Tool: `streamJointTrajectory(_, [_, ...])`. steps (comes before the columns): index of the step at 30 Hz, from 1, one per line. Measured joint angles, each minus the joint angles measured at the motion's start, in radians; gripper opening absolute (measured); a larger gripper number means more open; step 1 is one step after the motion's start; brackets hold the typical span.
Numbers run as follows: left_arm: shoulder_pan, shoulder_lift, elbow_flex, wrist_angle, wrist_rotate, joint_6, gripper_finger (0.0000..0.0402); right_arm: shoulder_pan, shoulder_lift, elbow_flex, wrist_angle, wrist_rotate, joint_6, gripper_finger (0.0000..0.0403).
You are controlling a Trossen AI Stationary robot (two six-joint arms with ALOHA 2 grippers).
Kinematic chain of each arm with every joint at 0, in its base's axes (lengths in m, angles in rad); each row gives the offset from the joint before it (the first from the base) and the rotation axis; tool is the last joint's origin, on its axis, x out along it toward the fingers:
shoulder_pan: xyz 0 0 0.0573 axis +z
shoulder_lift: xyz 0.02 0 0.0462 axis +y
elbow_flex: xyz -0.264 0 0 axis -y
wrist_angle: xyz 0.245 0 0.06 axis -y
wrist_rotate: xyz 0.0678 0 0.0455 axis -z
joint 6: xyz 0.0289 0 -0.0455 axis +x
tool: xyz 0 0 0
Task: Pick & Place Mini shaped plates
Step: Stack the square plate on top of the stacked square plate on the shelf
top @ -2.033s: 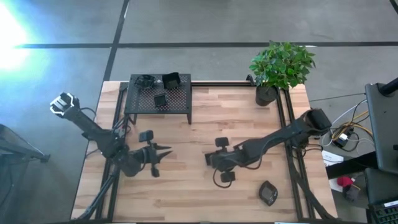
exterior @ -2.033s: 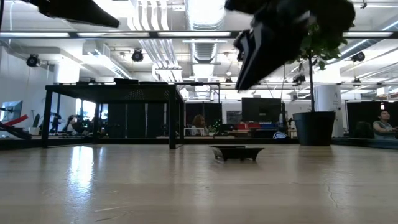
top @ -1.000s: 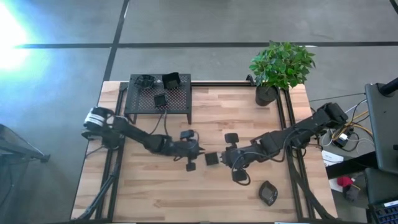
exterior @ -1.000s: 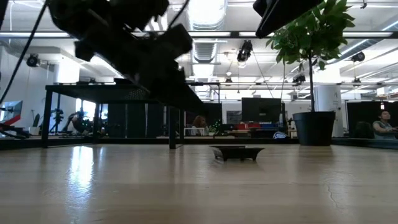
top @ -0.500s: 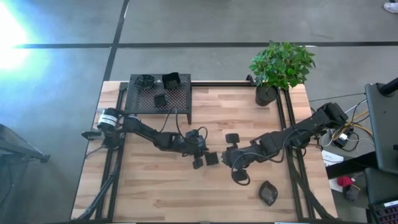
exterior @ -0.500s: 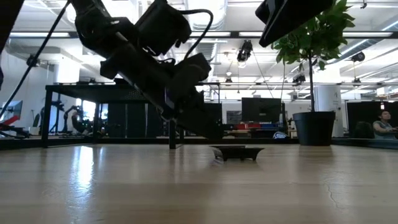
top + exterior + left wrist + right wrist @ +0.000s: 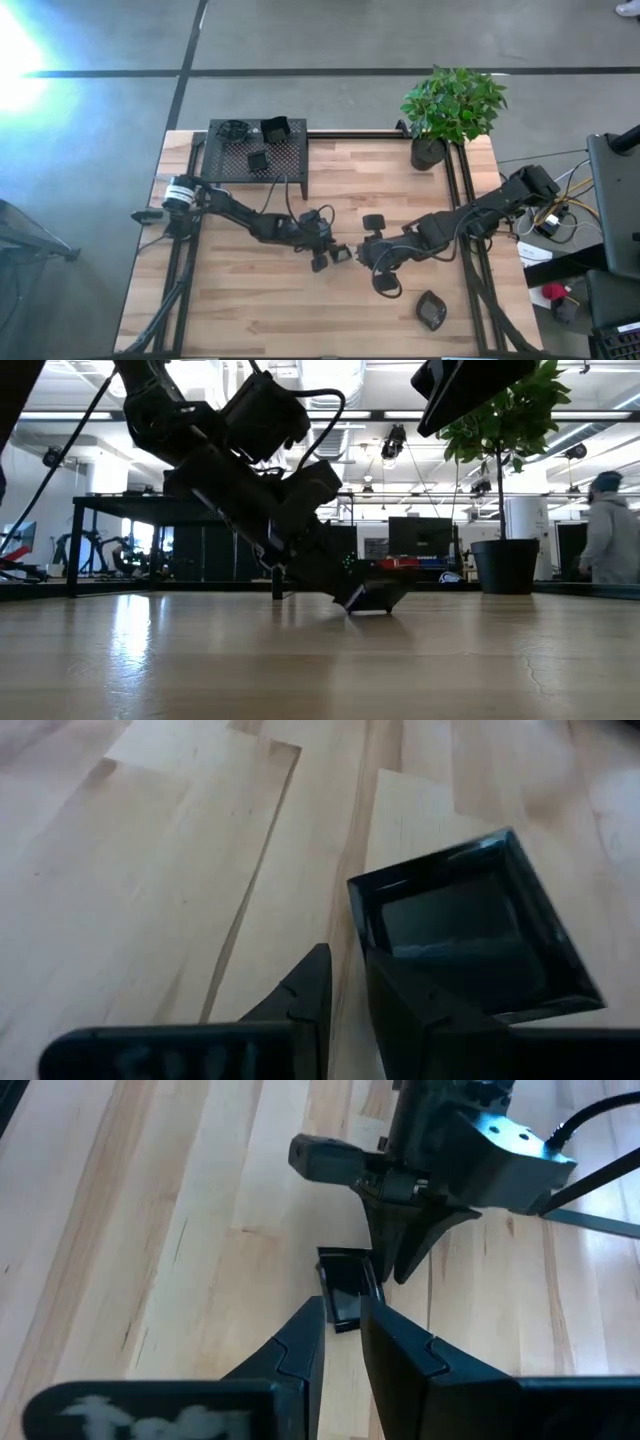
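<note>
We are working with the left gripper [image 7: 330,256], which is lying low over the middle of the pale wooden plank table [image 7: 260,310] with its two dark fingers [image 7: 312,992] drawn close together, only a thin slit showing between them in the left wrist view; one finger is reaching over the near rim of the small glossy black square plate [image 7: 470,925] while the other is staying outside that rim, so we judge the pinch is being set on the rim, though we cannot tell whether the pads are actually clamping it yet. In the low view the plate [image 7: 377,596] is sitting at the tip of this gripper, one edge seemingly tipped off the wood. To do this well, we are wanting the rim seated deep between the pads before any lift, the squeeze firm because the glaze looks slippery, and the rise straight and slow so the dish is not sliding out or skating across the planks. The right gripper [image 7: 368,256] is hovering just beside the same plate with its fingers [image 7: 300,1342] likewise nearly closed and empty, so we are needing to keep clear of it. Farther out, the black perforated metal stand [image 7: 254,160] is carrying other small black dishes at the table's far side.
</note>
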Motion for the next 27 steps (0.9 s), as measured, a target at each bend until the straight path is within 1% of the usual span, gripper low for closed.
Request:
streamJointTrajectory(7, [0.0, -0.01, 0.009, 0.004, 0.018, 0.004, 0.006, 0.0, 0.0, 0.0, 0.0, 0.0, 0.0, 0.0065])
streamJointTrajectory(12, [-0.001, -0.021, 0.009, 0.004, 0.062, -0.012, 0.006, 0.0, 0.0, 0.0, -0.004, 0.0, -0.001, 0.0066])
streamJointTrajectory(27, [0.004, 0.021, 0.01, 0.004, 0.063, -0.06, 0.006, 0.0, 0.0, 0.0, -0.005, 0.0, -0.004, 0.0057])
